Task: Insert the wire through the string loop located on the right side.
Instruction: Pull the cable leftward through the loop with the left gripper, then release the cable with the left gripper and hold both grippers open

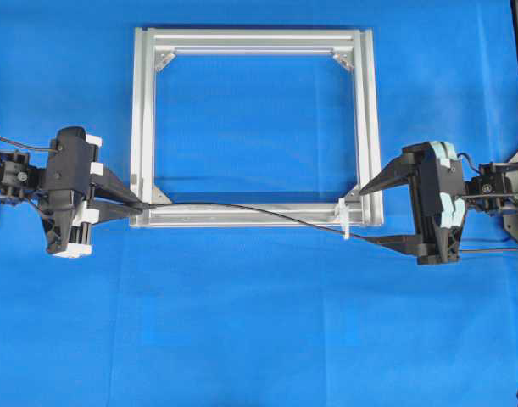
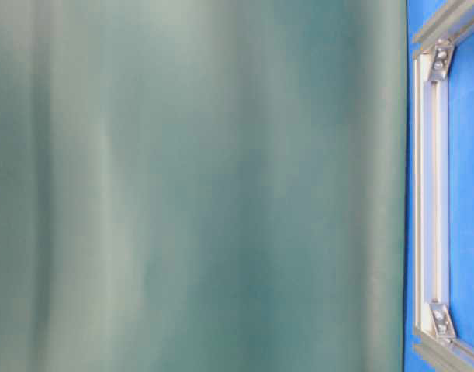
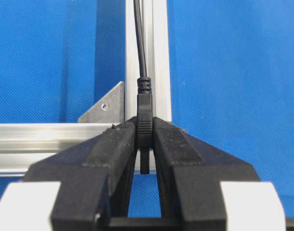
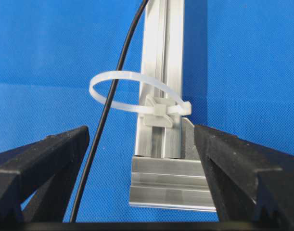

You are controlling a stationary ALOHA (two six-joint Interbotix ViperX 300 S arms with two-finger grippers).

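Note:
The wire is a thin black cable lying along the near bar of the silver frame. My left gripper is at the frame's near left corner, shut on the wire's dark plug. In the left wrist view the fingers clamp the plug and the wire runs away over the bar. The string loop is a white tie ring on the near bar's right end. In the right wrist view the wire passes down through the string loop. My right gripper stands open just right of the loop, and the wire runs on between its fingers untouched.
The frame lies flat on a blue cloth, with silver corner brackets inside its corners. The frame's near right corner sits between my right fingers. Blue cloth stretches in front of the frame.

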